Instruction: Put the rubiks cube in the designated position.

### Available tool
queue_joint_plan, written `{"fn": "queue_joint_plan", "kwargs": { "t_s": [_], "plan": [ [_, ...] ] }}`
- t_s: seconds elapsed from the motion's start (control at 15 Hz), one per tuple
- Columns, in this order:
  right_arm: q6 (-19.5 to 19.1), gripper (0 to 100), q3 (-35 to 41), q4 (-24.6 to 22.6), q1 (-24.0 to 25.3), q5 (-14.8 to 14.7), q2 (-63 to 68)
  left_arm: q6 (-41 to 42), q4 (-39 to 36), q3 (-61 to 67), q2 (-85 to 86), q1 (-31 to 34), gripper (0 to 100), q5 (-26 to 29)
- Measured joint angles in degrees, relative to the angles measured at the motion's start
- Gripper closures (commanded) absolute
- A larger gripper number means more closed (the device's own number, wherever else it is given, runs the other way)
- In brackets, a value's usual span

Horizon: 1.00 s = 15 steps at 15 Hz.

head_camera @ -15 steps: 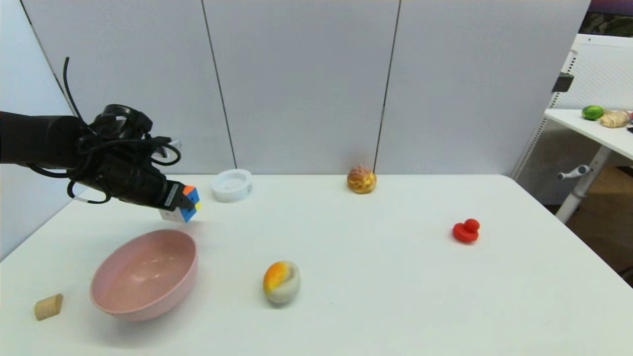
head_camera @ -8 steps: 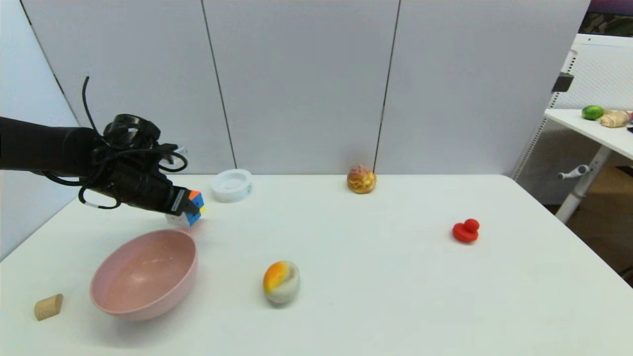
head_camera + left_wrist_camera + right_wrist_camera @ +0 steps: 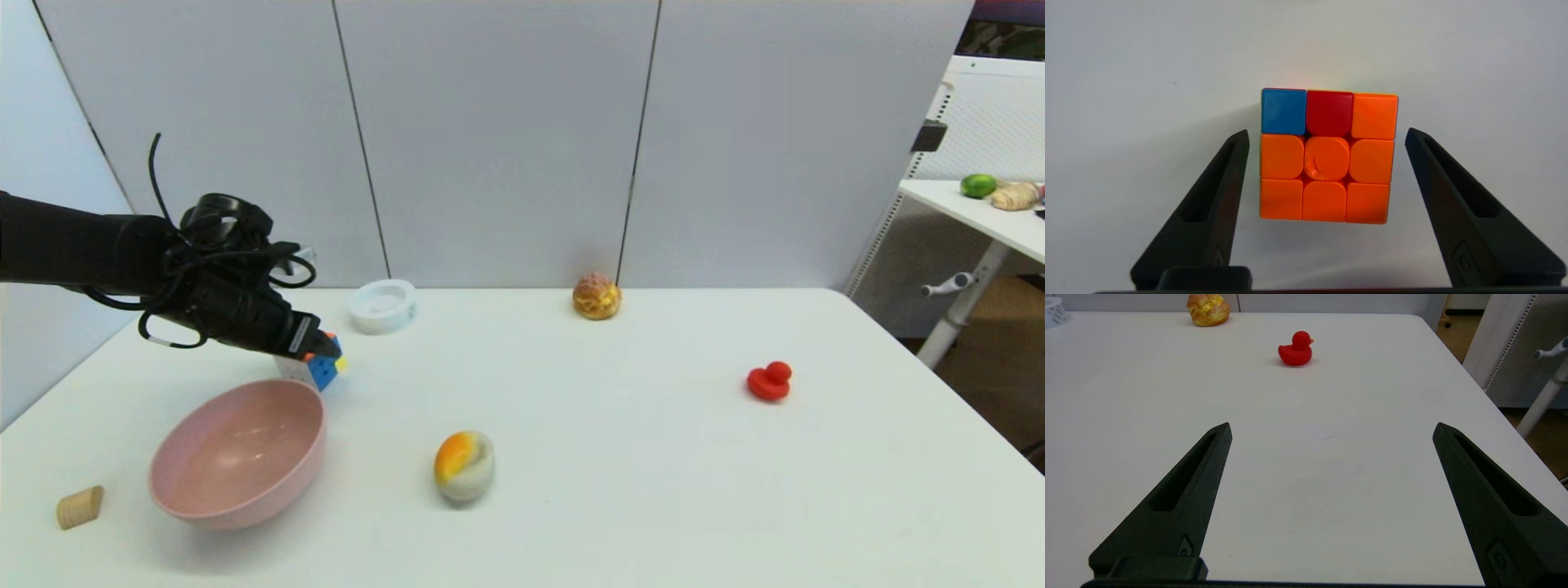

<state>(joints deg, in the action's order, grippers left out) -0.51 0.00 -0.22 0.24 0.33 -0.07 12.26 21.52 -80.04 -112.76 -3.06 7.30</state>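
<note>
The rubiks cube (image 3: 1327, 156) showed 7 orange, 1 blue and 1 red square; my left gripper (image 3: 1327, 136) stood open around it, fingers not touching

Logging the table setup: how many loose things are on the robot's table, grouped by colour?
Pink: 1, bowl
White: 1, ring
Red: 1, duck
Tan: 2, cork, puff pastry
Multicoloured: 2, rubiks cube, egg-shaped lump
Total: 7

At left centre of the head view, the left tool (image 3: 320, 357) covers the rubiks cube's (image 3: 323, 370) upper face. The right tool (image 3: 1331, 430) lies outside that frame, and the table (image 3: 620, 457) is cropped below.
</note>
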Motion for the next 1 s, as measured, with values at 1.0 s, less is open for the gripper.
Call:
{"fn": "queue_joint_plan", "kwargs": {
  "t_s": [1.0],
  "plan": [
    [0.0,0,0.0,0.0,0.0,0.0,0.0,-5.0,-22.9,32.4,47.1,-0.2,0,-0.5]
  ]
}}
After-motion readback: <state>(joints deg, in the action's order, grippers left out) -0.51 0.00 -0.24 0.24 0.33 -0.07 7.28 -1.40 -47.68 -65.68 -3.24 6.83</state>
